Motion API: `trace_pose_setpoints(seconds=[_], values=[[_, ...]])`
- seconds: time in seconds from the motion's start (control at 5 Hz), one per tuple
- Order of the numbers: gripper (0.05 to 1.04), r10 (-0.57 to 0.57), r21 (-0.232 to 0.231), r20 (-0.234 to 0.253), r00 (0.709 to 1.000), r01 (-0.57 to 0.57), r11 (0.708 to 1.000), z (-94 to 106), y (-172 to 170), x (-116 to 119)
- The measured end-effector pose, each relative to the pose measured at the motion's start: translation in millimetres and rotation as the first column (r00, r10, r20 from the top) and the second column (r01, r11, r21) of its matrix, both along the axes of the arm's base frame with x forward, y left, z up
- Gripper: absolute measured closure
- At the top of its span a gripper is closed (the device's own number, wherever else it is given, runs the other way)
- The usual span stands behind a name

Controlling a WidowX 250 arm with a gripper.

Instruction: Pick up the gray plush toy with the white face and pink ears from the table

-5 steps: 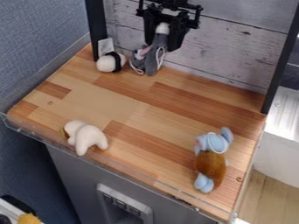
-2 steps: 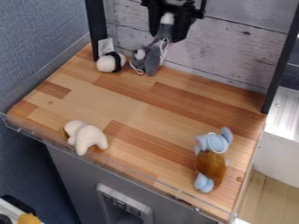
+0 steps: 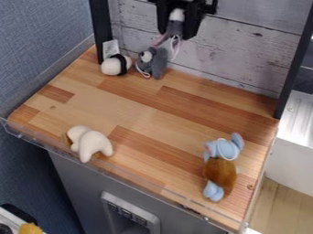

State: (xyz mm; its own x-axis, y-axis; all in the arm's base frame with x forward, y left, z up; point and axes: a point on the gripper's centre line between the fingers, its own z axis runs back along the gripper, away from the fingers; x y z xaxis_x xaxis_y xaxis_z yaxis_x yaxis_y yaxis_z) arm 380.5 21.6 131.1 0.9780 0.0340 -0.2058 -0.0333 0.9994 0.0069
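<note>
Your claw (image 3: 175, 35) hangs near the top of the view, in front of the whitewashed plank wall (image 3: 238, 50), its fingers gripping the pale upper end of a grey-and-white plush (image 3: 175, 28) that dangles between them, with a white cord loop hanging from it. From there a pink strip slants down to your left in the view, towards a grey plush body (image 3: 159, 63) resting at the back edge of the wooden tabletop (image 3: 131, 107); you can't tell whether the two are one toy. Just beside that body, by the dark post (image 3: 101, 29), you have a black-and-white plush ball (image 3: 113, 66) with a white tag (image 3: 110, 48) standing up behind it. Nearer you, a cream plush animal (image 3: 92, 143) sits at the front left, and a big-eared blue-and-brown plush (image 3: 220, 172) lies at the front right, near the clear rail (image 3: 131, 177).
</note>
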Motion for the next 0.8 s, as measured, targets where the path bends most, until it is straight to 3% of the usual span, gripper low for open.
trace_pose_setpoints(seconds=[0.8], values=[[0.498, -0.046, -0.013, -0.016, 0.999, 0.046, 0.999, 1.8, 0.0, 4.3]])
